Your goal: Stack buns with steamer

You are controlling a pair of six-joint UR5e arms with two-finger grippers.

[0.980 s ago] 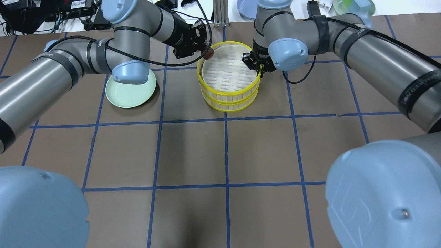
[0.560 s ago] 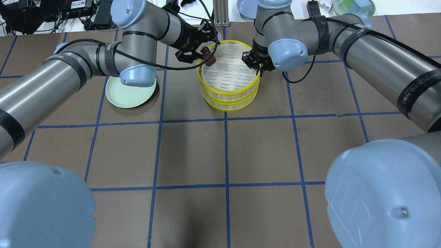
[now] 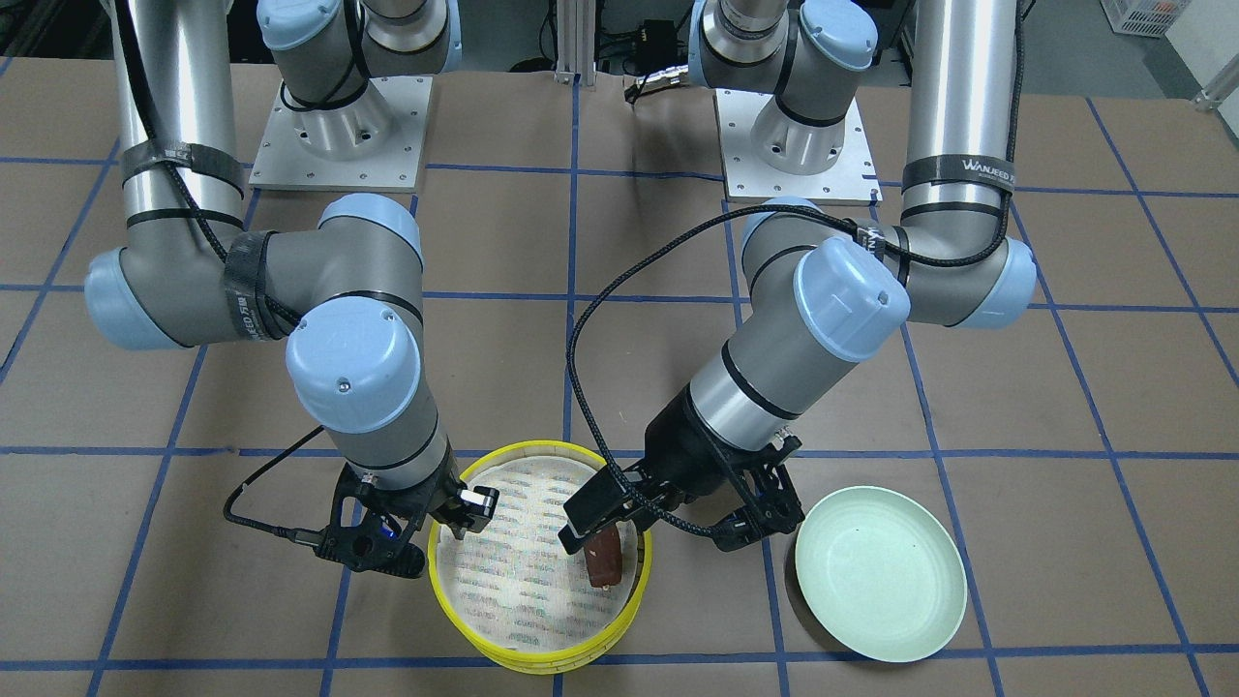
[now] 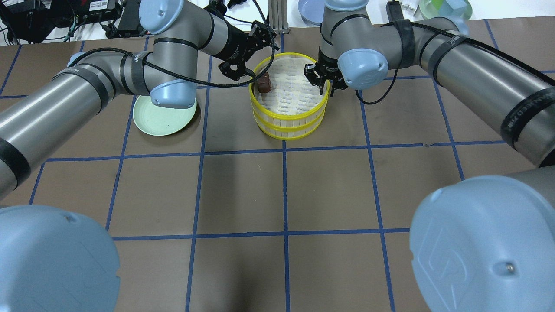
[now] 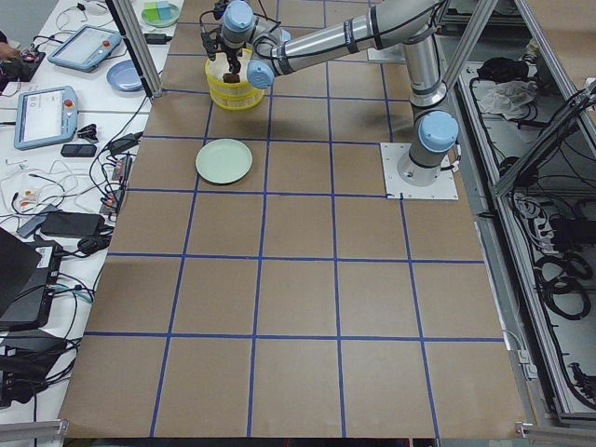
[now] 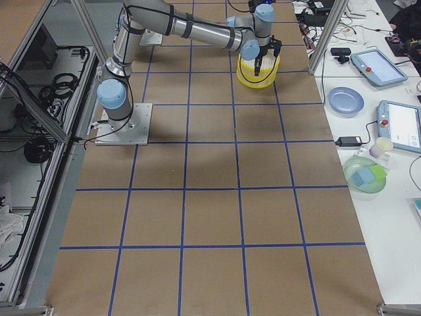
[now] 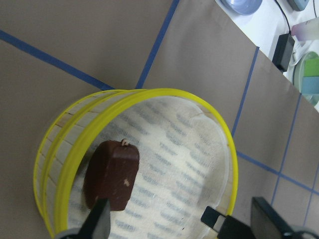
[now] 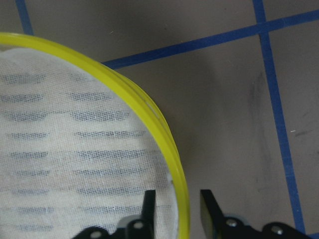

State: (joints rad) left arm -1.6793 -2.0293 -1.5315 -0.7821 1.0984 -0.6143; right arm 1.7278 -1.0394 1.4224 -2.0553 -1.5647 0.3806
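- Brown bun (image 7: 112, 179): inside the steamer's top tier, lying on the cloth liner (image 7: 184, 149), hard by the wall on the robot's left side. It has a small pale spot at one end. The cream bun shows in no view (maybe under the top tier, can't tell).
- Steamer (image 4: 288, 125): two yellow tiers, stacked and upright.
- L gripper (image 7: 158, 219): just over the steamer's left rim, jaws wide apart, clamping nothing. One fingertip (image 7: 99, 219) overlaps the bun's near end in the wrist view; touching or just above, can't tell.
- R gripper (image 8: 178, 201): at the steamer's opposite rim, jaws parted, one finger inside the wall and one outside. A thin gap shows on each side, so prob. not pinching.
- Green plate (image 4: 162, 119): beside the steamer, on the L arm's side.
- Step, as I read it: the bun looks placed, so L's retreat is due. To do it well, lift straight up w/ jaws wide so the near finger doesn't drag or tip the bun. Only then swing away from the steamer, minding its rim and the black cable (image 3: 571, 348) looping close by.
- R gripper: best not moved until L is clear, as a guard vs. the steamer shifting.
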